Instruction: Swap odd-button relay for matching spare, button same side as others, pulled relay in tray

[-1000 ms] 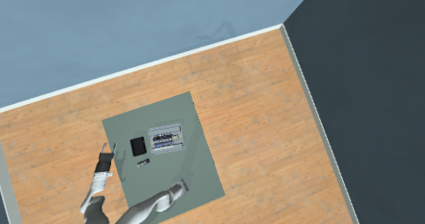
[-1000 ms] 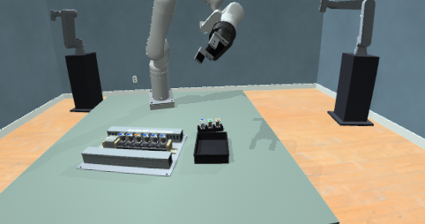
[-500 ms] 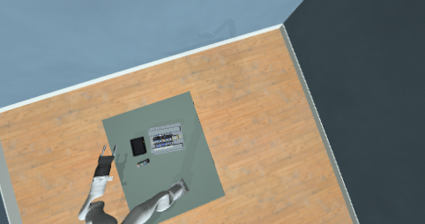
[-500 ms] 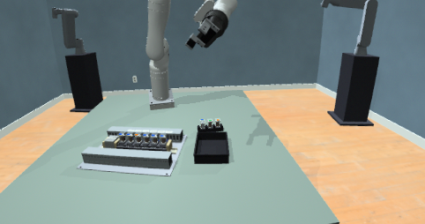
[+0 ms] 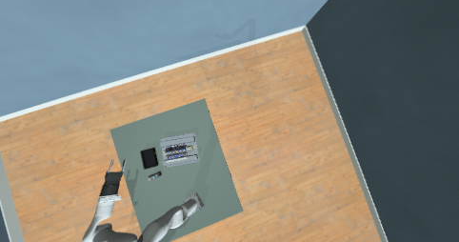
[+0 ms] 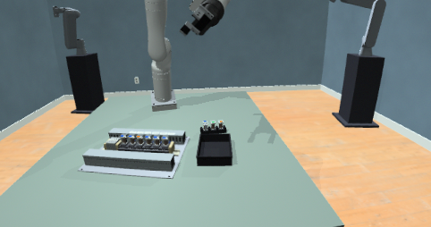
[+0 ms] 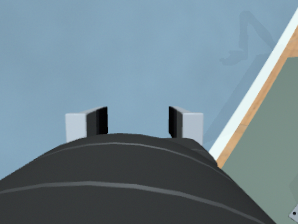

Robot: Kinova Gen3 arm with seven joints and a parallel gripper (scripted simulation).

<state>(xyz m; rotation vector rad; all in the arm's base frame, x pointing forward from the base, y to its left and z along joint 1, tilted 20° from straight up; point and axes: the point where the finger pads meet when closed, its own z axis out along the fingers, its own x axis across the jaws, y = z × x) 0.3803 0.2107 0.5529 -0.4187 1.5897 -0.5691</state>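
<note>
My gripper (image 5: 118, 162) (image 6: 193, 27) (image 7: 138, 119) is open and empty, high up and away from all the parts. A row of several relays stands in the socket block. In the exterior view the third relay from the left (image 6: 139, 141) has an orange button; the others show blue ones. Three spares stand in a black holder (image 6: 214, 130) behind the tray: one with a blue button (image 6: 205, 124), one green (image 6: 213, 124), one orange (image 6: 221, 123). The black tray (image 5: 149, 158) (image 6: 215, 161) is empty. Seating heights are too small to judge.
Grey slotted ducts (image 6: 130, 160) (image 5: 178, 139) run along both sides of the relay row on a pale panel. The tray lies beside the panel. The arm's base (image 6: 164, 104) stands at the mat's far end. Two other arms stand on dark pedestals (image 6: 85, 84) (image 6: 361, 91).
</note>
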